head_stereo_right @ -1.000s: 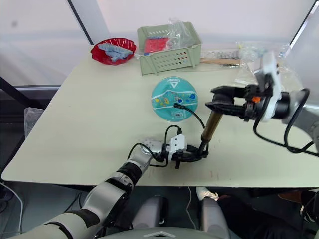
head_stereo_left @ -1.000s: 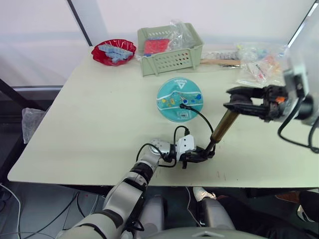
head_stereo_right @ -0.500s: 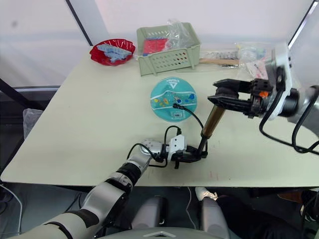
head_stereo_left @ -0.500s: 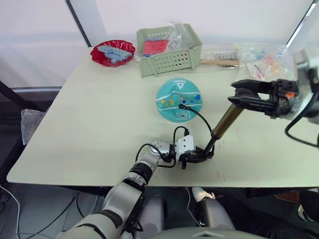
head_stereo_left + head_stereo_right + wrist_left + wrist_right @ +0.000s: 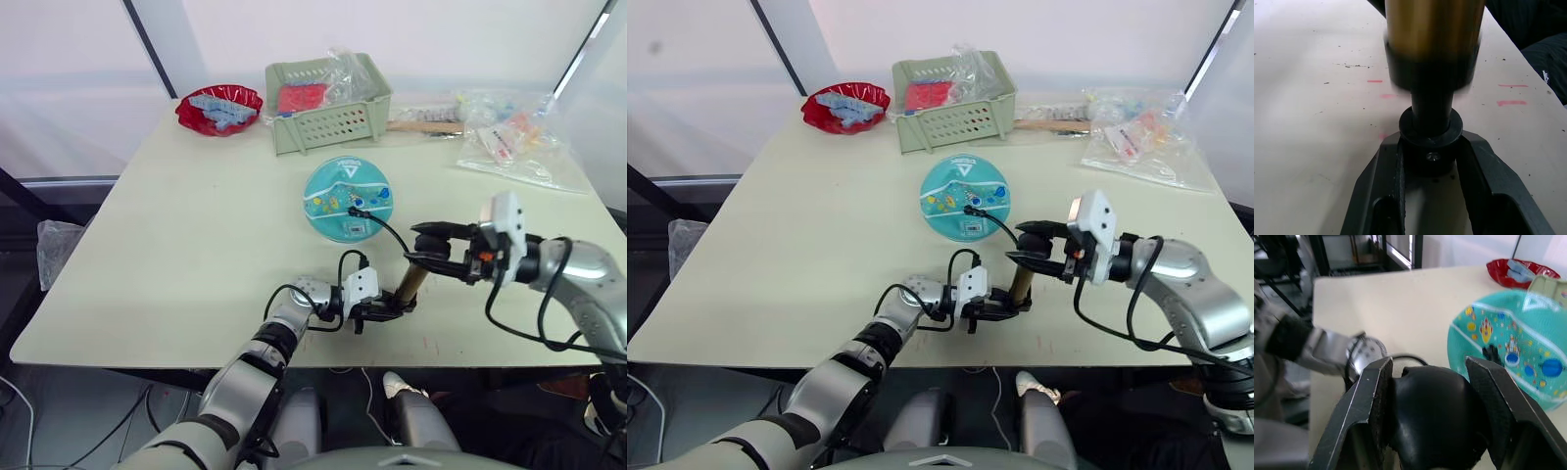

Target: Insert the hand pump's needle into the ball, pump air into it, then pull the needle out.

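Left eye view: the hand pump (image 5: 411, 282) leans near the tabletop's (image 5: 176, 245) near edge; the left hand (image 5: 384, 309) clamps its black base, the right hand (image 5: 428, 253) closes around the T-handle; rigid metal, best gripped at both ends. The ball (image 5: 347, 198) lies flat, soft, mid-tabletop, hose (image 5: 387, 227) reaching its valve; the needle seems seated.

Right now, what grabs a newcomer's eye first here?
The hand pump near the table's front edge, held by both arms: left gripper shut on its base, right gripper shut on the T-handle. Behind it lies the flattened ball, with the pump's hose plugged into it.
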`<state>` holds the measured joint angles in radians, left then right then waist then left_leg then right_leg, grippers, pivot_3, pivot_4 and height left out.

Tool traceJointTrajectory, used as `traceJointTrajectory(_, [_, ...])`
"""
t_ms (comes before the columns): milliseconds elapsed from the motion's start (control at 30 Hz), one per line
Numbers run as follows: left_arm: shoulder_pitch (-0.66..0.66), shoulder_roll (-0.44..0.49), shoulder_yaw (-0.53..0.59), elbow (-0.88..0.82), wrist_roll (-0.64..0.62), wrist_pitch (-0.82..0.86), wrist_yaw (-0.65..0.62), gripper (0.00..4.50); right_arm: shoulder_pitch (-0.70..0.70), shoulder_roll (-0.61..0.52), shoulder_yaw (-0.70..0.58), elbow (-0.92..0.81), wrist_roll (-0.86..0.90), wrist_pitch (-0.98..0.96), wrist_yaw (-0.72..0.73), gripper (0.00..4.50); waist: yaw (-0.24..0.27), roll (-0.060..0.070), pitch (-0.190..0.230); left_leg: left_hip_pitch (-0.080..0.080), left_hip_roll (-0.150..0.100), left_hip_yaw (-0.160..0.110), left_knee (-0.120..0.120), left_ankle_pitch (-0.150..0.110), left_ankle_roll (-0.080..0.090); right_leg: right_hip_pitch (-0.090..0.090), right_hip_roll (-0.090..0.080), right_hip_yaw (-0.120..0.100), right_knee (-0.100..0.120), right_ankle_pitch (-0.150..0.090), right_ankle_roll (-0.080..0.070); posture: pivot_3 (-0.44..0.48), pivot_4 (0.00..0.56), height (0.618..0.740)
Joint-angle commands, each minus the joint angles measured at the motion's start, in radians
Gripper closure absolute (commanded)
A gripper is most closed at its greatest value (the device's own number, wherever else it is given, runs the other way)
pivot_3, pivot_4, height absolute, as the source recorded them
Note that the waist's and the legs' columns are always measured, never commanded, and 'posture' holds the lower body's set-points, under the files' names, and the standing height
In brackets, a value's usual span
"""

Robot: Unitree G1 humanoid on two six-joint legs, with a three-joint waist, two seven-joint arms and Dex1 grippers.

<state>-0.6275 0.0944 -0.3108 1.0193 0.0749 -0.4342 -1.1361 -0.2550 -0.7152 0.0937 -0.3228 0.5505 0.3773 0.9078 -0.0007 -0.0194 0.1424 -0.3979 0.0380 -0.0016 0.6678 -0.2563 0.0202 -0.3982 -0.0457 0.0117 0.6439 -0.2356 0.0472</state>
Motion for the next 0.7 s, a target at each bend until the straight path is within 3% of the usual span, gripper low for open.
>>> traceJointTrajectory(33, [0.034,0.007,-0.027,0.045,0.033,0.025,-0.025,3.47,0.023,0.013,0.010,0.049,-0.068,-0.012,-0.013,2.56,-0.002,0.000,0.000,0.000,0.000,0.001,0.000,0.000,0.000,0.000,0.000,0.001,0.000,0.000,0.000,0.000,0.150,0.736])
traceJointTrajectory(333, [0.030,0.007,-0.026,0.050,0.035,0.026,-0.029,3.47,-0.072,-0.042,-0.136,-0.039,0.094,0.112,0.010,2.56,0.000,0.000,0.000,-0.001,-0.001,0.001,0.000,0.000,0.000,0.000,-0.001,0.001,-0.002,0.000,0.000,0.000,0.150,0.736])
traceJointTrajectory(700, [0.040,0.004,-0.027,0.046,0.038,0.026,-0.035,3.47,-0.303,-0.208,-0.367,-0.085,0.420,0.391,-0.005,2.56,0.014,0.003,0.005,-0.004,-0.001,0.003,0.000,-0.003,0.004,-0.006,-0.003,0.008,-0.002,0.001,0.005,0.000,0.150,0.736])
